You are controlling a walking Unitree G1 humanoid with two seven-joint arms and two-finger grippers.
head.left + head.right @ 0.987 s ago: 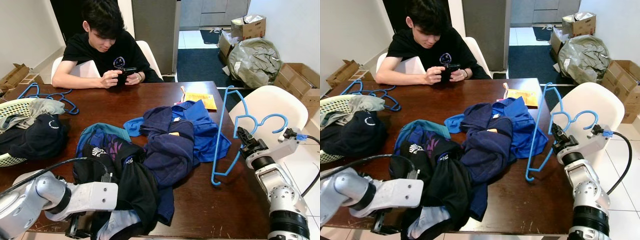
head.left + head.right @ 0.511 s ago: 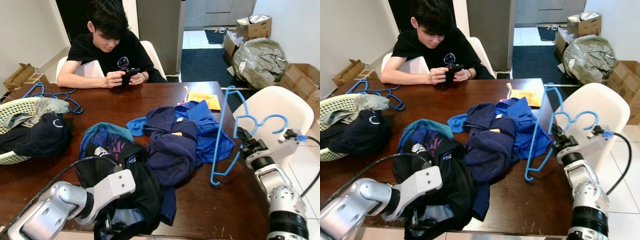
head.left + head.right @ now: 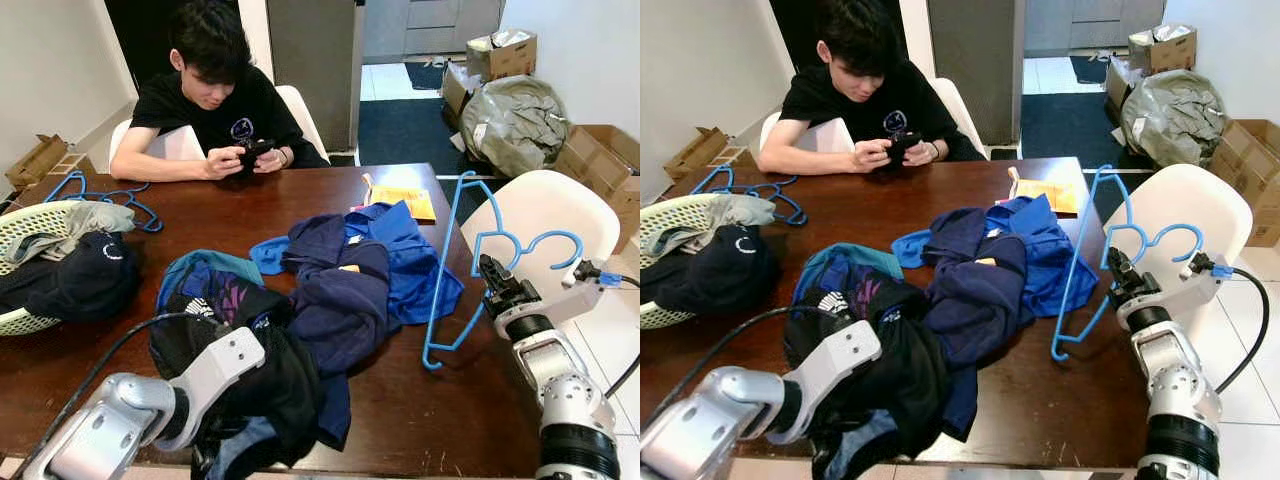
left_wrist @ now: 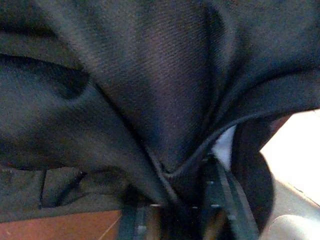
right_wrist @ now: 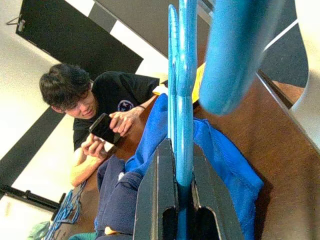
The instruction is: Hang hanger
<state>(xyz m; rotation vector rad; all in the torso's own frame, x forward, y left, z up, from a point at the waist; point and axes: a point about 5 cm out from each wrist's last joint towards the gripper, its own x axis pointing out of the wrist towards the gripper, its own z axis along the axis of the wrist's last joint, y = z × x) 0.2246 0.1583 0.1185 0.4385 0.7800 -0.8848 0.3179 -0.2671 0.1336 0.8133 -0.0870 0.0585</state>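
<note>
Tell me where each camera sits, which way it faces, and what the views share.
Left eye and right eye views: on the head, looking forward and down at the table, with both silver arms.
Left wrist view: along the left claw, shut on the black garment.
Right wrist view: along the right claw, shut on the blue hanger, toward a seated person.
Shared: the hanger and the person.

head eyes overlook table, wrists close on cloth, hanger

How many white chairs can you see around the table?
2. One white chair stands at the table's right side, behind the blue hanger. The other white chair is at the far side, under the seated person. More may be hidden.
</note>
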